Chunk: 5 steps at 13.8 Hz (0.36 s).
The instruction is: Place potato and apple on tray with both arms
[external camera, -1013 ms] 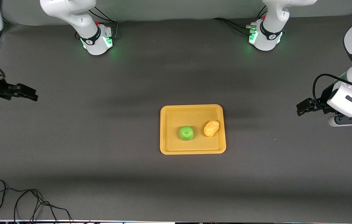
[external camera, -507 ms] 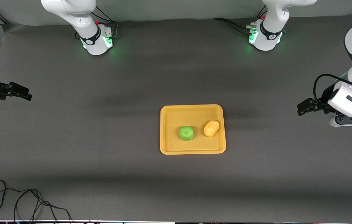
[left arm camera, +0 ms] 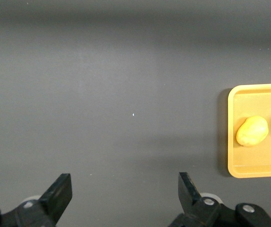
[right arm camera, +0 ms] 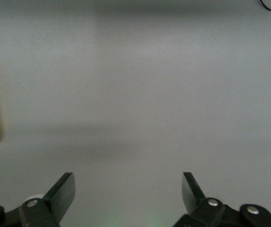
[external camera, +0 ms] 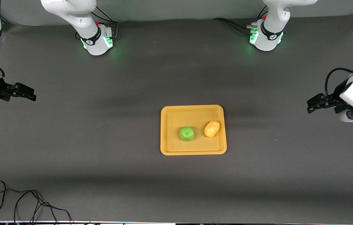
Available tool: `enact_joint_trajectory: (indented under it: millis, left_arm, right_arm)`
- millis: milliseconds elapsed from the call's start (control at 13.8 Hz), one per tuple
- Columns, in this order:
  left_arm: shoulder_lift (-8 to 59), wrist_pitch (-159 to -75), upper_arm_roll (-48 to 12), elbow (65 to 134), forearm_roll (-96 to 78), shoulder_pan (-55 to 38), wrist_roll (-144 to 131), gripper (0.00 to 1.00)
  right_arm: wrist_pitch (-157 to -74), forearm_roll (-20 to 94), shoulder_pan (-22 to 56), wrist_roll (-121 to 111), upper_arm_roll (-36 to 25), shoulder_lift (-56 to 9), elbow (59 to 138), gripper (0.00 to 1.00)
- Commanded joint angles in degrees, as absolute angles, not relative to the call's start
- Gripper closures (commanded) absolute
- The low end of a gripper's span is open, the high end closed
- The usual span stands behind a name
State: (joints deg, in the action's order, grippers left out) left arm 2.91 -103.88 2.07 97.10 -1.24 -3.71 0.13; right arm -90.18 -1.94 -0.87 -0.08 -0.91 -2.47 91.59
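With apple (external camera: 187,133) and potato (external camera: 211,129) on the tray (external camera: 193,152), the empty, spread left gripper (external camera: 315,105) and right gripper (external camera: 23,92) hung over bare table and should retreat clear.

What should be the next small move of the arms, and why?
Probably none beyond parking: the apple and the potato both lie on the tray. The left tool and the right tool, both open and empty, hang over bare table at their own ends.

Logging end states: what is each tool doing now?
Left tool: open, holding nothing, over bare table.
Right tool: open, holding nothing, over bare table.
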Motion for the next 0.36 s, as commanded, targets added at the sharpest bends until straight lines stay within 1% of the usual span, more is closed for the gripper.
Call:
enact_joint_trajectory:
  millis: [0,289]
  left_arm:
    - [0.4,-103.7,2.1,99.1,-1.8,-3.3,2.2,0.00]
    - [1.0,-103.2,2.1,98.4,-1.8,-3.3,1.3,0.00]
  right_arm:
    - [-90.5,-1.9,-0.8,-0.8,-2.1,-2.2,91.9,0.00]
    - [-90.5,-1.9,-0.8,-0.9,-2.2,-2.2,91.9,0.00]
